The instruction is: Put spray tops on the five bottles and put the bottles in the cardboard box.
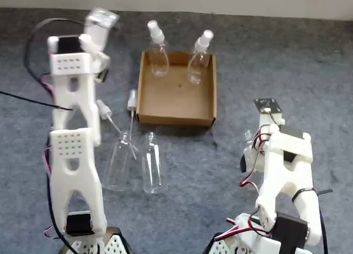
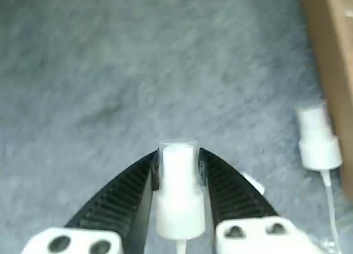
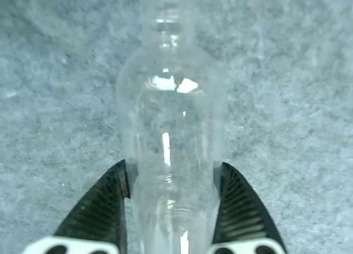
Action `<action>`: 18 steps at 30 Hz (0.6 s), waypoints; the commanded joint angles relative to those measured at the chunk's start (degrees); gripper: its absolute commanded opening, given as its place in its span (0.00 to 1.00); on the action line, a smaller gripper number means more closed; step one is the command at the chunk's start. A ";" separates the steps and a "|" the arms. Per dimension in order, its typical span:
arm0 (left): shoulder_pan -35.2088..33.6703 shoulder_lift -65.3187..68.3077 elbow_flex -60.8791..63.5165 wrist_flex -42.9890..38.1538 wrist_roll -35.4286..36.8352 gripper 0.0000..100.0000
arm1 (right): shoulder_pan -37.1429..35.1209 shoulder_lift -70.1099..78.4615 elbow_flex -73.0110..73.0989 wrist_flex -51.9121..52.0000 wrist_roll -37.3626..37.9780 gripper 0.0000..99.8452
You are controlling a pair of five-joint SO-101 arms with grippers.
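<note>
Left hand (image 2: pixel 177 158) is clamped on a white spray top (image 2: pixel 177 201) near the cardboard box (image 1: pixel 176 119), and the right hand (image 3: pixel 174 171) has a clear uncapped bottle (image 3: pixel 171 111) gripped on the box's other side. Two capped bottles (image 1: pixel 158 55) stand in the box, while two bare ones (image 1: pixel 151 166) lie on the grey surface (image 1: pixel 309 72) just in front.

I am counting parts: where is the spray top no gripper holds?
In the high view, the spray top lies on the carpet beside the left wall of the cardboard box.
</note>
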 commanded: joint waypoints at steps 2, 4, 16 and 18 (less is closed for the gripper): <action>-3.03 -21.49 23.69 0.53 2.46 0.00 | 0.57 -0.66 -0.92 -0.57 0.53 0.04; -3.03 -30.81 36.35 0.44 2.20 0.00 | 0.57 -0.66 -0.92 -0.48 0.44 0.10; 2.59 -72.84 102.37 -25.05 2.29 0.00 | -2.42 -0.13 -12.18 10.15 -4.04 0.21; 4.00 -76.18 109.05 -28.13 2.55 0.00 | -2.51 -0.13 -15.43 12.18 -4.57 0.23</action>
